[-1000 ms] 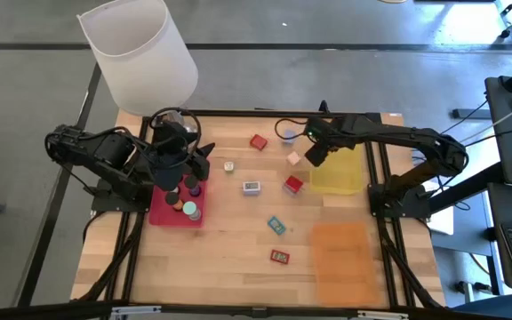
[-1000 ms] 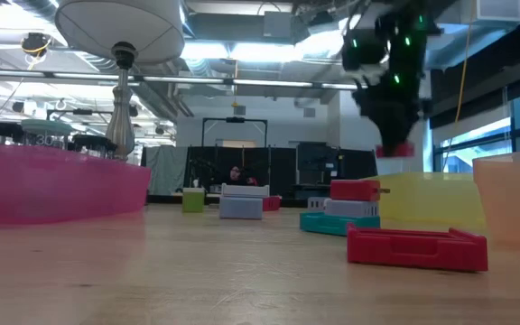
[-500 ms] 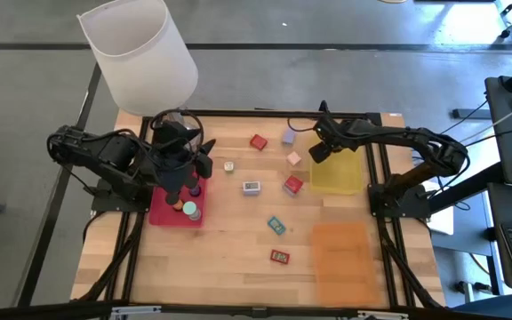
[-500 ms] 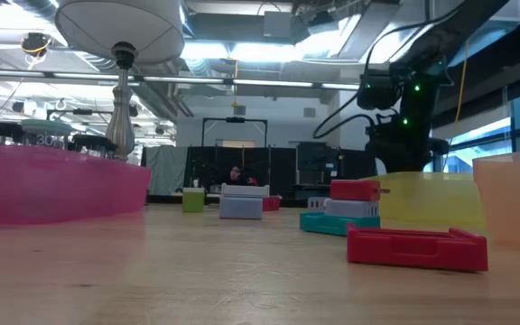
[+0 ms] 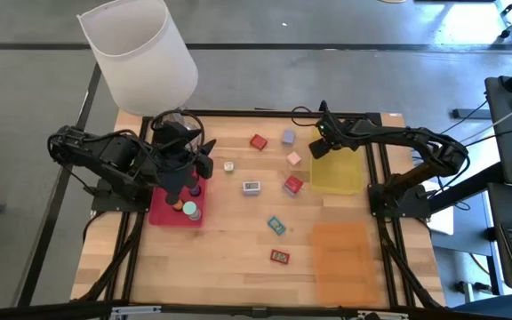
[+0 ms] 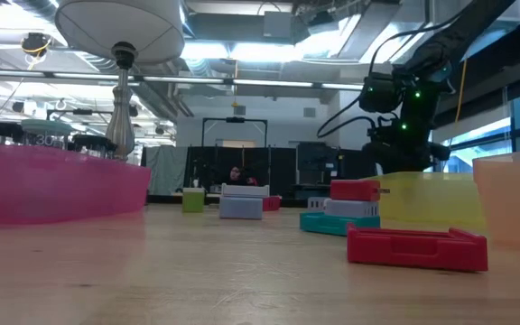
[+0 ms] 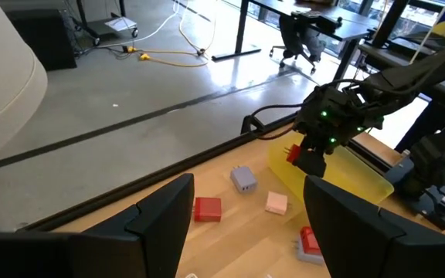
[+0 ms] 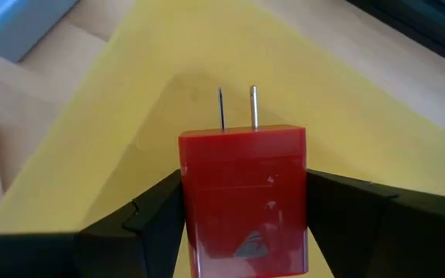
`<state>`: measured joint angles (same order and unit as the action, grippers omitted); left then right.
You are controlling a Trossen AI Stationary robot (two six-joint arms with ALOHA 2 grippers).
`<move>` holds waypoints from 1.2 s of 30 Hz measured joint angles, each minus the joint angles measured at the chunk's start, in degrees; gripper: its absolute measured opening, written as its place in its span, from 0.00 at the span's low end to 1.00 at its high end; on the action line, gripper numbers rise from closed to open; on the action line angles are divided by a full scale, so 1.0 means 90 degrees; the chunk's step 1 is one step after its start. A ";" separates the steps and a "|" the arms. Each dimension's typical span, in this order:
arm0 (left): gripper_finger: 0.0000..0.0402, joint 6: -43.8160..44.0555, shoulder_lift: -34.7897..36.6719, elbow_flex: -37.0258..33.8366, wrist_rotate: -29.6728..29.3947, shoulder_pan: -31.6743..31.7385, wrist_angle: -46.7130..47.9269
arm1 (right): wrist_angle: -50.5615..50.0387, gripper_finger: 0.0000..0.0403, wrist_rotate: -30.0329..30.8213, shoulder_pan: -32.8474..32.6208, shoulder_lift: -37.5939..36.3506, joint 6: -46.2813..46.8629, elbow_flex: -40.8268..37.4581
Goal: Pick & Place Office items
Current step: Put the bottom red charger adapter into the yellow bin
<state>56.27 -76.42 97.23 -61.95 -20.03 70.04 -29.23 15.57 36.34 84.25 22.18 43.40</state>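
My right gripper (image 5: 320, 147) is shut on a red block (image 8: 243, 185) that has two metal prongs on its far end. It hovers over the far left corner of the yellow tray (image 5: 338, 171). My left gripper (image 7: 246, 224) stands open and empty above the pink-red tray (image 5: 163, 213), which holds round black and teal pieces (image 5: 188, 206). Loose on the table lie a red block (image 5: 258, 141), a lavender block (image 5: 288, 137), a pink block (image 5: 293, 158), another red block (image 5: 292, 184), a white rectangle (image 5: 252, 187), a teal piece (image 5: 276, 225) and a flat red piece (image 5: 279, 257). My right gripper pinches the red block by its two opposite sides (image 8: 188, 201) between the two fingers (image 8: 157, 212). The fingers slant down from above. The block's pronged end (image 8: 238, 108) points away from the gripper, toward the yellow tray, and the block is lifted clear.
A lamp with a large white shade (image 5: 138, 53) stands at the far left corner, its silver stem (image 6: 121, 99) showing in the low view. An orange tray (image 5: 340, 258) lies near the right front. Bare wood lies at the near left.
My right gripper has carried the red block down and toward the table's far edge, and it has rolled at the wrist. It now hangs low over the yellow tray's far corner. My left arm has kept still.
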 joint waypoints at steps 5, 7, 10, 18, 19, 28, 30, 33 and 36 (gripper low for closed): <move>0.60 0.0000 0.0000 0.0000 0.0000 0.0000 0.0000 | 0.0042 0.57 0.0147 0.0002 0.0004 0.0163 0.0000; 0.60 0.0000 0.0000 0.0000 0.0000 0.0000 0.0000 | 0.0113 0.57 0.0210 0.0002 0.0022 0.0187 0.0000; 0.60 0.0000 0.0000 0.0000 0.0002 0.0000 0.0002 | 0.0224 0.57 0.0180 0.0002 0.0109 0.0322 0.0000; 0.60 0.0000 0.0000 0.0000 0.0002 0.0000 0.0002 | 0.0359 0.57 0.0097 0.0000 0.0350 0.0330 0.0000; 0.60 0.0000 0.0000 0.0000 0.0002 0.0000 0.0002 | 0.0368 0.57 0.0088 0.0000 0.0378 0.0332 0.0000; 0.60 0.0002 0.0002 0.0000 0.0007 0.0000 0.0002 | 0.0391 0.59 -0.0153 0.0000 0.0396 0.0634 0.0000; 0.60 0.0005 0.0002 0.0000 0.0007 0.0000 0.0002 | 0.0395 0.61 -0.0178 0.0000 0.0396 0.0634 0.0000; 0.60 0.0005 0.0002 0.0000 0.0010 0.0000 0.0002 | 0.0417 0.67 -0.0185 0.0000 0.0396 0.0634 0.0000; 0.60 0.0005 0.0002 0.0000 0.0010 0.0000 0.0002 | 0.0437 0.73 -0.0185 0.0000 0.0396 0.0634 0.0000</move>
<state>56.31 -76.40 97.23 -61.87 -20.03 70.06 -25.29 13.90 36.34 87.81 27.88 43.40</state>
